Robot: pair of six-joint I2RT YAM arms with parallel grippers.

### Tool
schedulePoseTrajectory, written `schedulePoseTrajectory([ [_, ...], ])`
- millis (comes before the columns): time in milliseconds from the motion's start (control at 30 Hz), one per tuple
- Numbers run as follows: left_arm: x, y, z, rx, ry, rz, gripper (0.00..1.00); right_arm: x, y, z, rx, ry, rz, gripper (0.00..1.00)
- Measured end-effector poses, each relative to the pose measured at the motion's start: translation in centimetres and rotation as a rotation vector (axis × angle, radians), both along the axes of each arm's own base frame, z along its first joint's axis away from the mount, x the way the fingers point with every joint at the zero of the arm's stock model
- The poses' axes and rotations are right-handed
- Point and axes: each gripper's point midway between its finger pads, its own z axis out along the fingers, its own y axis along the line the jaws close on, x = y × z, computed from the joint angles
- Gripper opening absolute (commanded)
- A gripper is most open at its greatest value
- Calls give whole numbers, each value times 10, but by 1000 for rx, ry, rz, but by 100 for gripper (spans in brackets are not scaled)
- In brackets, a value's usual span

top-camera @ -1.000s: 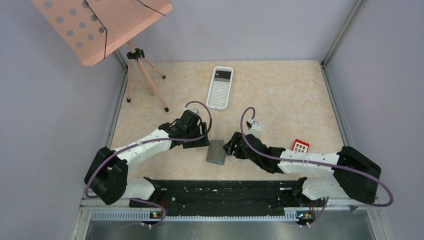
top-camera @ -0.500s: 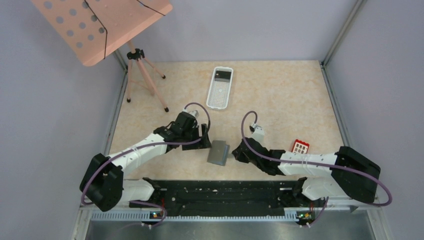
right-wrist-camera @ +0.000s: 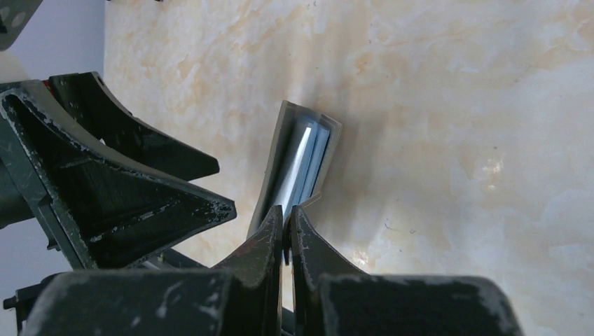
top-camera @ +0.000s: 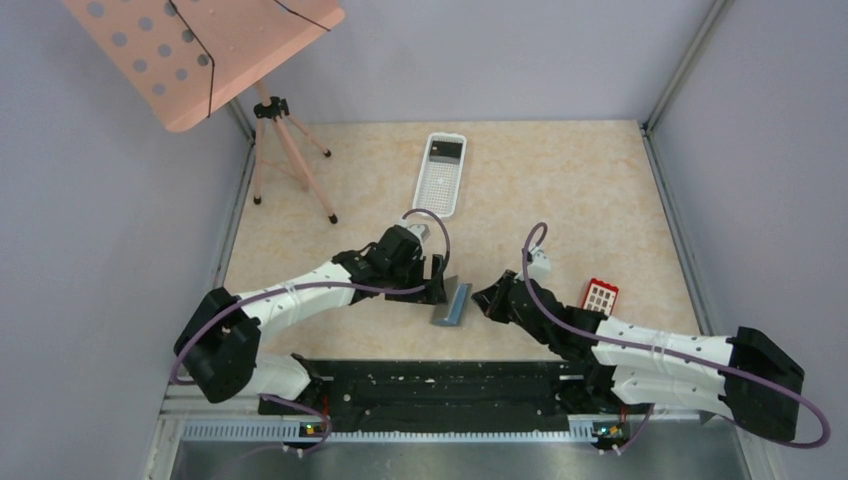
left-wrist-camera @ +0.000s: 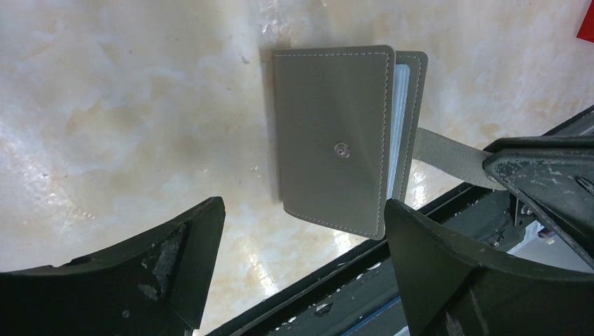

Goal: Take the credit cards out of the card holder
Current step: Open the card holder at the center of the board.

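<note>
right gripper: jaws pinched fully together on the grey strap of the card holder. The contact patch itself is buried between the fingertips in its own wrist view. In the left wrist view the strap runs from the holder's edge in under the right finger, and its end is hidden there.

The holder sits straight ahead of the right fingertips, a short gap away. It is tilted up off flat with the covers slightly apart; how steep, can't tell.

left gripper: jaws wide, nothing held. The holder lies just beyond its tips, roughly centred between them. Contact looks like none, not certain. The snap stud on the outer cover faces the left wrist cam.

pale cards: only their edges show in the gap between the covers, inside the holder. Count unclear, since I can't separate card from pocket.

red card: on the table, off to the right gripper's outer side, close by its forearm. The left wrist view catches just a cut-off corner.

In the top view the holder is a thin sliver between the two grippers, and its fold and pockets are unreadable. The white basket is well beyond both grippers, with a dark item in its far end that I can't identify.
</note>
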Motion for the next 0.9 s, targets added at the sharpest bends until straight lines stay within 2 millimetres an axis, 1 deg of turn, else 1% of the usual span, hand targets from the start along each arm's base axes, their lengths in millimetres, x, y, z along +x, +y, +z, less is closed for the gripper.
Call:
schedulePoseTrajectory([
  [167,5,-13,-3,-4,5,-15,87,-3,-7,4,16,-13,-4,0],
  [333,3,-21,-6,-13,23,-34,88,-6,-12,-1,-1,-10,-1,0],
  [633,2,-41,14,-51,-15,-75,87,-5,-12,6,9,-33,7,0],
  [733,4,-44,14,-46,-20,-74,84,-5,-13,6,2,-37,9,0],
  [800,7,-44,11,-31,-21,-72,80,-5,-14,6,-2,-40,8,0],
  [900,8,-39,3,5,-17,-60,69,-5,-16,7,-6,-47,8,0],
])
